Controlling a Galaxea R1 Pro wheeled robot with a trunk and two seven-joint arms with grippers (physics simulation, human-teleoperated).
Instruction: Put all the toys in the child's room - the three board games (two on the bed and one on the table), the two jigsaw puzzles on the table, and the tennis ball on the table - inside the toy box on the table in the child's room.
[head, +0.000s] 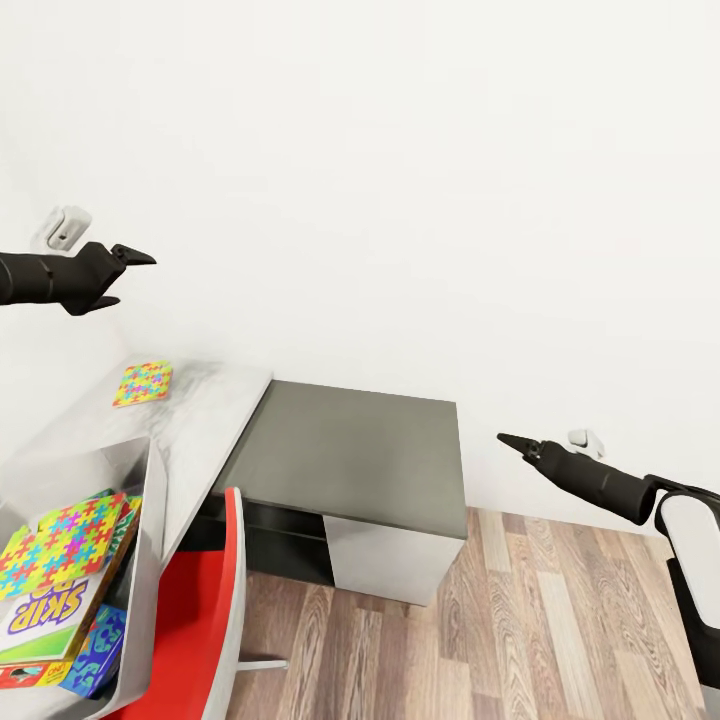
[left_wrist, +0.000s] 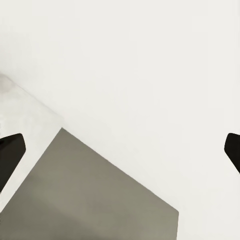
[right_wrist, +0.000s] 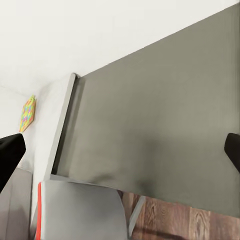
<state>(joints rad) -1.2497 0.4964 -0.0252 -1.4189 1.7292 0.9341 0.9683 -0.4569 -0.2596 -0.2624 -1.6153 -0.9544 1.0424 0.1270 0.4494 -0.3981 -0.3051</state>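
The large light grey toy box (head: 150, 520) with thin straight walls stands at the near end of the pale grey-white desk (head: 215, 410), holding a many-coloured jigsaw puzzle square (head: 60, 540) that lies on a yellow-and-green "SKIP-BO" board game box (head: 55, 610), with a smaller blue game box (head: 100, 645) beside them. A second puzzle-patterned flat square (head: 142, 383) lies on the desk top nearer the white wall, apart from the box, and a red chair (head: 200, 620) stands against the desk beside a lower dark grey cabinet (head: 350, 450). The left end effector (head: 125, 277) hangs empty above the desk with its fingers spread, and the right end effector (head: 515, 443) is held out beyond the cabinet over the wood-plank floor (head: 500, 620), also parted and holding nothing.
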